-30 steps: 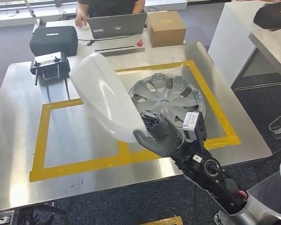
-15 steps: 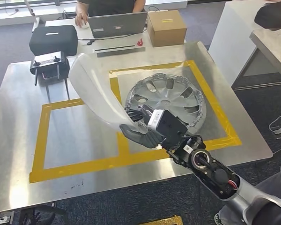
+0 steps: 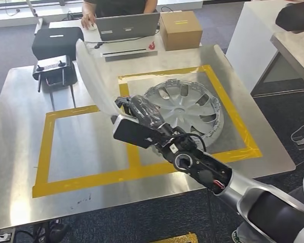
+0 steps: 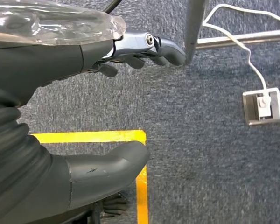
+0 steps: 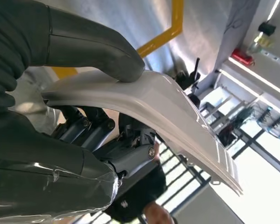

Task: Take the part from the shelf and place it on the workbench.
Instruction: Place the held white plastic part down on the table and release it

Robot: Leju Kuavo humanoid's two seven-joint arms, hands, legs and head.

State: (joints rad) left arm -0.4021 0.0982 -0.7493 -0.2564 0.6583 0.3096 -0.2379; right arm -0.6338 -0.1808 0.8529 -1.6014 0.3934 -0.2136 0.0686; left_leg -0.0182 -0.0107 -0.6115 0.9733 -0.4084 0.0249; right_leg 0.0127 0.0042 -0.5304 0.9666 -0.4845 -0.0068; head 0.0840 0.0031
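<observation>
The part is a long, curved white panel (image 3: pixel 92 76), held tilted above the steel workbench (image 3: pixel 20 101) over the yellow tape frame (image 3: pixel 47 147). My right hand (image 3: pixel 141 112) grips its lower end, with the wrist camera box turned toward the left. In the right wrist view the thumb (image 5: pixel 96 51) presses on one face of the panel (image 5: pixel 159 102) and the fingers lie against the other. My left hand (image 4: pixel 61 60) hangs over the carpet, fingers apart and holding nothing.
A silver hubcap (image 3: pixel 185 104) lies in the right half of the tape frame. At the bench's far left stand a black device on legs (image 3: pixel 52 71) and a black case (image 3: pixel 57 40). Beyond are a laptop (image 3: pixel 127 25), a cardboard box (image 3: pixel 180 29) and a person (image 3: pixel 116 6).
My right hand has rolled over and moved left and farther across the bench. The panel has turned from broad-face to edge-on, its upper end now higher toward the far left.
</observation>
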